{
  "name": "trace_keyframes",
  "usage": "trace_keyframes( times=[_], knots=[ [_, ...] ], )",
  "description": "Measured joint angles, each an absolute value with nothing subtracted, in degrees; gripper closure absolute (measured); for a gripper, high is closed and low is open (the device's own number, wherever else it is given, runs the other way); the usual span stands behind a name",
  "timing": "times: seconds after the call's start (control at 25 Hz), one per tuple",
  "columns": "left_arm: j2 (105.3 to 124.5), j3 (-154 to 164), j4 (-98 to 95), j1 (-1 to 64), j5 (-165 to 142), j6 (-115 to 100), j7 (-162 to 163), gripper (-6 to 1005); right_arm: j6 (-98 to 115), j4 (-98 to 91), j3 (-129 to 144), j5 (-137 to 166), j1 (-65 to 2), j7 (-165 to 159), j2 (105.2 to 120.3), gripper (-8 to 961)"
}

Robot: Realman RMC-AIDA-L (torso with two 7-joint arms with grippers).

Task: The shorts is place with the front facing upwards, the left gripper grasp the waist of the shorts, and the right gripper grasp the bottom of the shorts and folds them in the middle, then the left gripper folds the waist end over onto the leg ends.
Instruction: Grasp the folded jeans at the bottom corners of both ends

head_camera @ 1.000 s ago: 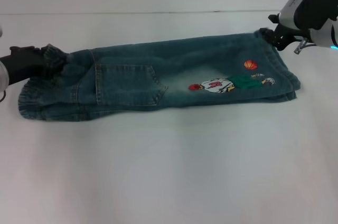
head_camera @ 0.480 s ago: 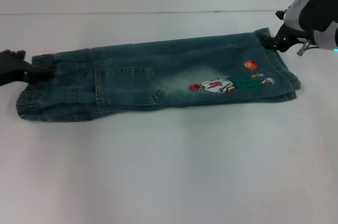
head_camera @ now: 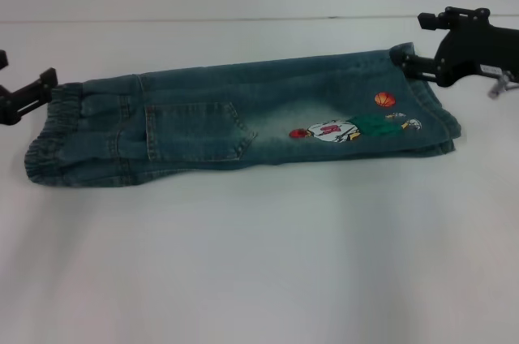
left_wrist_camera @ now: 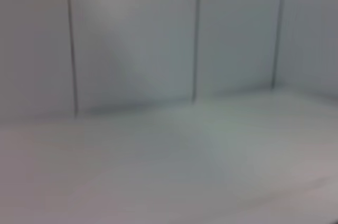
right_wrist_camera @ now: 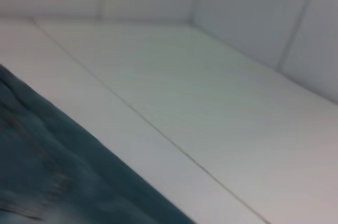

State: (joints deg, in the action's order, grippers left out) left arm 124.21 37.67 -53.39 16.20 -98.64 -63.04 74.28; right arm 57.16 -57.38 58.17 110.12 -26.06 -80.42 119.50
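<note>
Since a second ago the left gripper (head_camera: 24,94) has let go of the waist of the shorts (head_camera: 50,135) and drawn back to the table's (head_camera: 259,263) left edge, its prongs spread apart and clear of the cloth. The right gripper (head_camera: 415,45) has turned level, jaws parted, its lower finger above the far corner of the bottom of the shorts (head_camera: 434,113). One pair of shorts (head_camera: 235,121) lies flat, folded lengthwise, across the table's middle. Both arms are cut off at the frame edges; the left wrist view shows only blurred wall and table.
</note>
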Motion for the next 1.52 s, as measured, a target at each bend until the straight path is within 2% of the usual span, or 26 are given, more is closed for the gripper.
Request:
trace_keyframes(
  times=[0.12, 0.28, 0.6, 0.96, 1.52],
  knots=[
    [124.37, 35.87, -50.36, 12.14, -89.03, -72.55, 65.91, 150, 68.04, -57.45, 54.96, 106.03, -23.73, -76.58, 119.51, 242],
    [124.11, 28.94, -44.11, 10.96, -87.26, -81.73, 60.23, 155, 80.31, -54.06, 50.7, 103.76, -21.43, -68.49, 119.74, 241],
    [123.93, 25.54, -41.86, 9.8, -96.65, -79.67, 57.76, 166, 86.72, -42.87, 49.4, 103.45, -20.37, -54.39, 119.8, 240],
    [123.66, 25.38, -42.16, 11.69, -108.08, -69.74, 59.99, 177, 88.26, -42.63, 49.82, 103.85, -20.41, -53.68, 119.79, 240],
    [123.31, 26.31, -40.56, 15.67, -115.08, -68.88, 61.18, 234, 88.79, -42.24, 52.79, 104.19, -20.4, -53.45, 119.79, 239]
  ],
)
